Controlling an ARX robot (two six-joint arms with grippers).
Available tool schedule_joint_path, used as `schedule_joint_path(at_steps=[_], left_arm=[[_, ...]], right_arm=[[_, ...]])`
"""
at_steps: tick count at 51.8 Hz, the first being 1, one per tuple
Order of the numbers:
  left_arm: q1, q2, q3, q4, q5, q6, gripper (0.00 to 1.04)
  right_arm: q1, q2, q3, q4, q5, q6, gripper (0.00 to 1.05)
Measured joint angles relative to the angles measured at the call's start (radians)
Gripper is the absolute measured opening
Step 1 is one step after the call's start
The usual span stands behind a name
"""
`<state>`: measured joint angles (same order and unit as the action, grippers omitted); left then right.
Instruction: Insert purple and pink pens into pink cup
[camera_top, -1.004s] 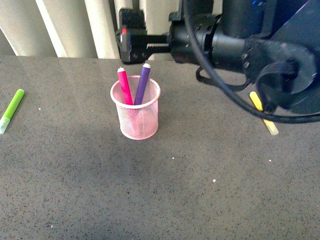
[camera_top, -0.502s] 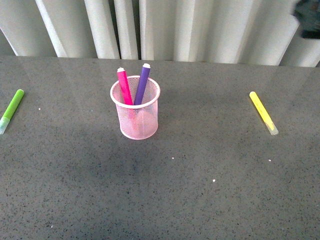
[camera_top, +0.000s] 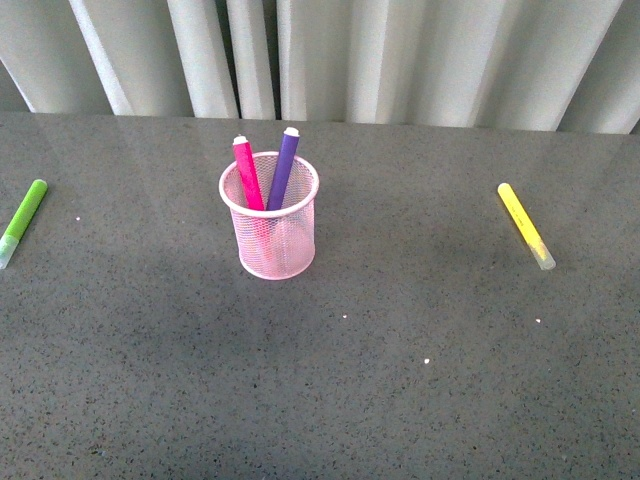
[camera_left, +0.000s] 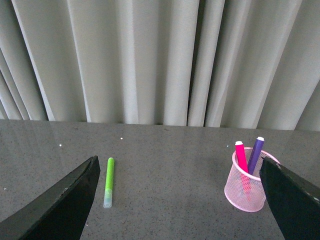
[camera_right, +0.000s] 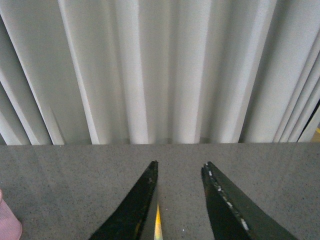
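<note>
While pink pen (camera_top: 246, 172) and purple pen (camera_top: 284, 166) are standing tilted inside pink cup (camera_top: 272, 236) mid-table, you are holding both arms level, clear of front view: left gripper (camera_left: 180, 200) gaping wide, right gripper (camera_right: 180, 167) narrowly parted, both gripping nothing.

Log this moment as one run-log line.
task: done | pink pen and purple pen: upright in pink cup | left gripper: open, empty | right gripper: narrowly open, empty

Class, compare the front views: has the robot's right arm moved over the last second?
Yes. It was above the yellow marker and behind the pink cup; now it has left the front view.
</note>
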<state>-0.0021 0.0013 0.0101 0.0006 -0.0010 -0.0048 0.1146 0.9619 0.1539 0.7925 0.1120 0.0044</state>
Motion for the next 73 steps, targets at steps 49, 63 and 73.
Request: schedule_joint_path(at_steps=[49, 63, 73], left_arm=[[0.000, 0.000, 0.000, 0.000, 0.000, 0.000, 0.98], [0.000, 0.000, 0.000, 0.000, 0.000, 0.000, 0.98], [0.000, 0.000, 0.000, 0.000, 0.000, 0.000, 0.98]], right_arm=[[-0.112, -0.492, -0.137, -0.328, -0.110, -0.004, 0.03], [-0.112, -0.643, -0.137, -0.471, -0.110, -0.004, 0.03], [-0.112, -0.700, -0.137, -0.527, -0.110, -0.004, 0.03]])
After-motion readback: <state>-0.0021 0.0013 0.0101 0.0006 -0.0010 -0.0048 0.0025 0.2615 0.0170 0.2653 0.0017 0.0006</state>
